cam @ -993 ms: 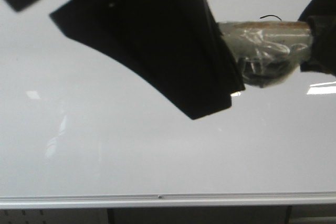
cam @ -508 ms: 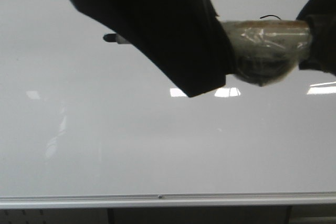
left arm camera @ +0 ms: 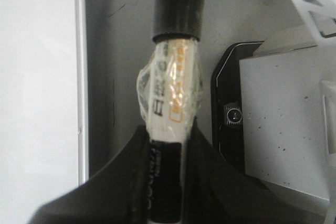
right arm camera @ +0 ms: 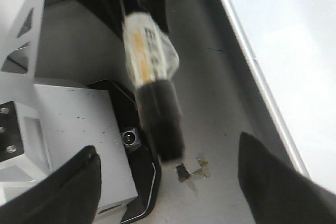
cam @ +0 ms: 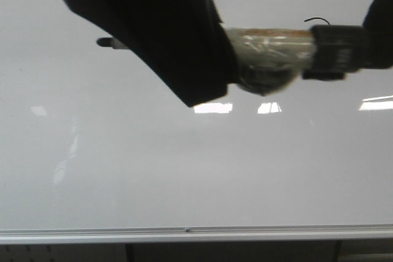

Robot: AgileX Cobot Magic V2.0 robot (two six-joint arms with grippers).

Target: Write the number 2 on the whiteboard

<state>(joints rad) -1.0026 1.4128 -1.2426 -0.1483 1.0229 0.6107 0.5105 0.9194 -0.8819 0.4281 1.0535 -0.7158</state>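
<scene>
Across the upper part of the front view, a marker (cam: 270, 59) wrapped in clear tape lies level in front of the whiteboard (cam: 184, 170). Its black cap points to the right of the frame. The other end is buried in the left gripper (cam: 184, 47), a dark mass filling the upper left; its jaws are closed on the marker's barrel, as the left wrist view shows. A short dark tip sticks out at the mass's left edge. A dark shape at the upper right corner meets the cap, but contact cannot be judged.

The right gripper (right arm camera: 168, 182) has its jaws spread wide, the capped end hanging between them without touching either.

A thin black curved stroke (cam: 316, 21) sits on the board just above the cap; no full number 2 can be made out. No containers show. White light patches lie mid-board, and the silver rail (cam: 184, 232) runs along the bottom.
</scene>
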